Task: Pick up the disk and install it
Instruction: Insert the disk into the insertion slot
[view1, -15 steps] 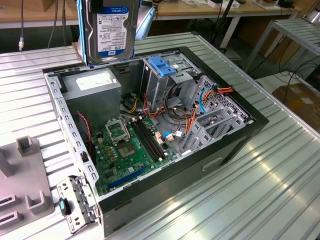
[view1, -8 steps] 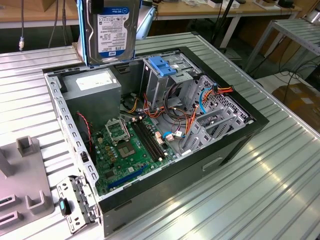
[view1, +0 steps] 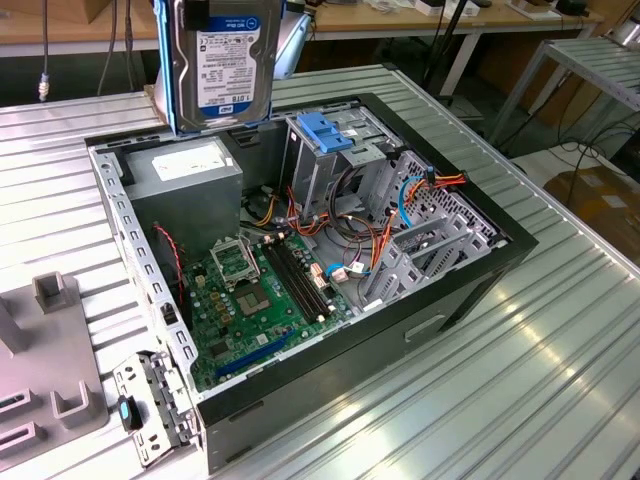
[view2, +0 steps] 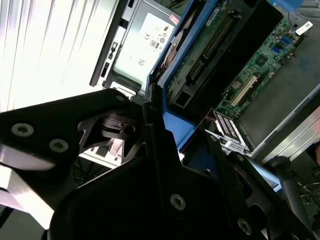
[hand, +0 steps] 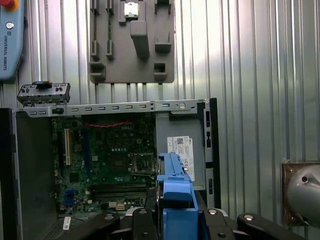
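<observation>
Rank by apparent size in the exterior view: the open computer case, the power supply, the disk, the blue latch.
Largest: open computer case.
Next: power supply and disk look alike; the disk is raised and cut off at the frame's top, so unranked.
Smallest: blue latch.

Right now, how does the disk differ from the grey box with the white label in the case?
Pose: the disk hangs upright above the case; the grey box sits in a corner inside it. Look: the disk has a bright blue frame; the grey box is bare. Label: the disk's is blue and white, the grey box's white. Both are boxy and labelled.
</observation>
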